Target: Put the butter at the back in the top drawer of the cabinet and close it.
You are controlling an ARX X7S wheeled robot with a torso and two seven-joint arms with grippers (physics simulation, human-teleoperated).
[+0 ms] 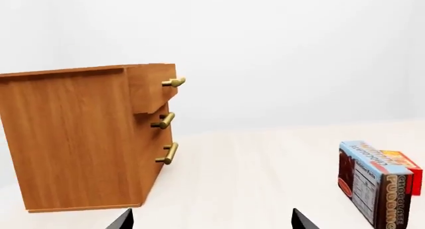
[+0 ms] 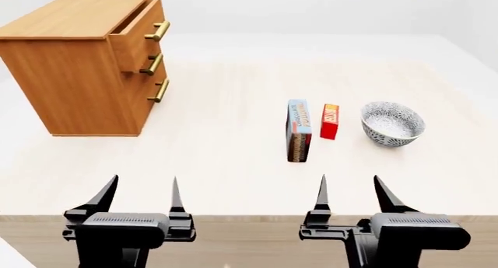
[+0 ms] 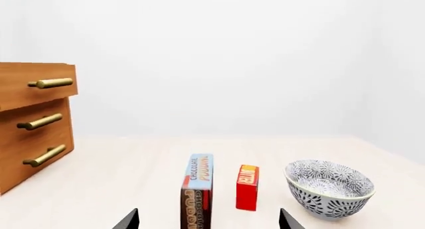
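The butter stands mid-counter between the Chocolate Pudding box and the patterned bowl. The cabinet sits by the far left corner, top drawer ajar (slightly). Both grippers, left and right, hover at the near edge, jaws released.

Bright even light, soft faint shadows, sharp focus, no glare.
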